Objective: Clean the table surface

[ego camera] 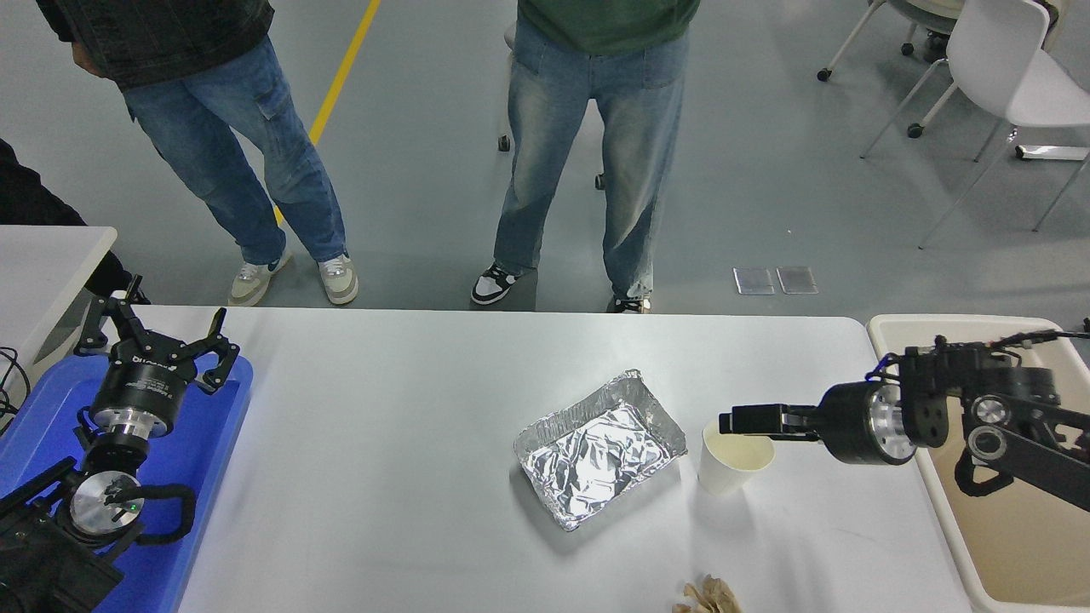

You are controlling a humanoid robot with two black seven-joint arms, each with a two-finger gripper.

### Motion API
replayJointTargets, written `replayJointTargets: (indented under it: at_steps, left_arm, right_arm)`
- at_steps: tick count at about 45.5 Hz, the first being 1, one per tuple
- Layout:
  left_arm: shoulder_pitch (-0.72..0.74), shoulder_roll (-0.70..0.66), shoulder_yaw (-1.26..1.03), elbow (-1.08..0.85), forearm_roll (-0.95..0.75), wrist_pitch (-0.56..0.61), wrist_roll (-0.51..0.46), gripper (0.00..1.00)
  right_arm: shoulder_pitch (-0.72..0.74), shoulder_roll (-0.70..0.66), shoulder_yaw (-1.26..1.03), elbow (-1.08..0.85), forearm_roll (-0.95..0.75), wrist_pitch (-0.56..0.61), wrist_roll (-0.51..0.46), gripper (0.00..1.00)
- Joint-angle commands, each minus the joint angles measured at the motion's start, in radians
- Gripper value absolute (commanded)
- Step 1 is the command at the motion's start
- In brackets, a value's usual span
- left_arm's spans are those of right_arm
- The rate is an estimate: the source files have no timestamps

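The table surface (383, 409) is wide, white-grey and matte. A white paper cup (724, 472) stands upright on it right of centre. My right gripper (739, 421) reaches in from the right, level with the cup's top. Its fingers (766, 421) are close together across the cup's far rim and look pinched on it. A crumpled foil tray (596, 447) lies just left of the cup. A crumpled brown scrap (708, 596) lies at the table's near edge. My left gripper (152, 328) is parked open above the blue tray (217, 426) at the lower left.
A beige bin (945, 502) stands against the table's right end, under my right arm. Two people in jeans stand at the far side. A small white table (51, 247) is at the far left. White chairs stand at the top right.
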Motion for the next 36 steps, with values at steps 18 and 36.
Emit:
replayJointTargets:
  at_steps: [18, 36]
  left_arm:
    - [0.000, 0.000, 0.000, 0.000, 0.000, 0.000, -0.001, 1.00]
    - [0.000, 0.000, 0.000, 0.000, 0.000, 0.000, 0.001, 1.00]
  right_arm:
    - [0.004, 0.050, -0.047, -0.118, -0.148, 0.001, 0.000, 1.00]
    - [-0.005, 0.065, -0.068, -0.119, -0.153, -0.005, 0.001, 0.86]
